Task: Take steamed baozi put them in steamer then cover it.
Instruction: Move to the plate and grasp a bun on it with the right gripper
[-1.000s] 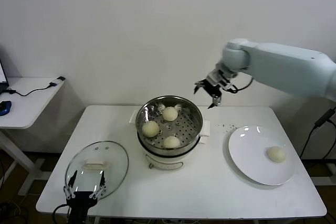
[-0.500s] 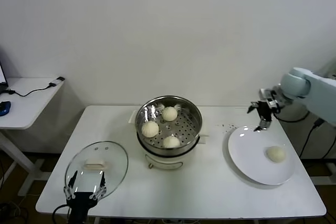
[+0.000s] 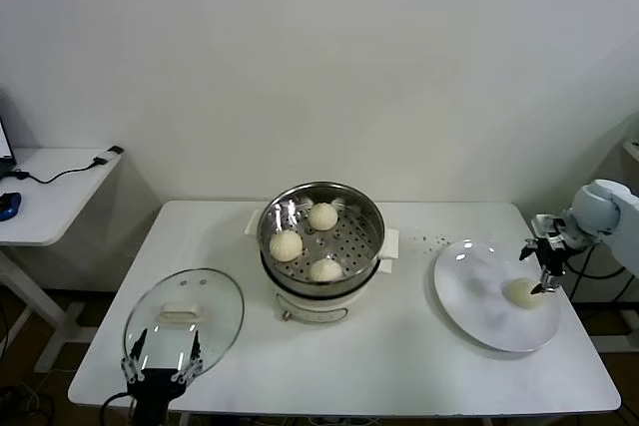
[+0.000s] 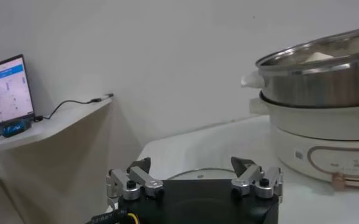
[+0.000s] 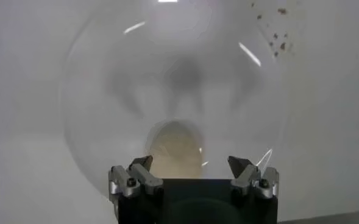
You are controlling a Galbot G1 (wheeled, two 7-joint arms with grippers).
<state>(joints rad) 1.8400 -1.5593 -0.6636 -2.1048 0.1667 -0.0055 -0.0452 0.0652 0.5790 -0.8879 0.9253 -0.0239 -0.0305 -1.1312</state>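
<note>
Buns number three inside the steamer [image 3: 321, 236] at the table's [image 3: 399, 356] centre: one at 12 o'clock [image 3: 322, 215], one at 9 [image 3: 287, 244], one at 6 [image 3: 325, 269]. A fourth baozi [image 3: 521, 292] lies on the white plate [image 3: 479, 311] at 3 o'clock, with the right pincer [image 3: 542, 268] spread open just above it. At 8 o'clock the cover [image 3: 184, 318] rests flat, the left pincer [image 3: 160, 356] open and parked at its near edge.
</note>
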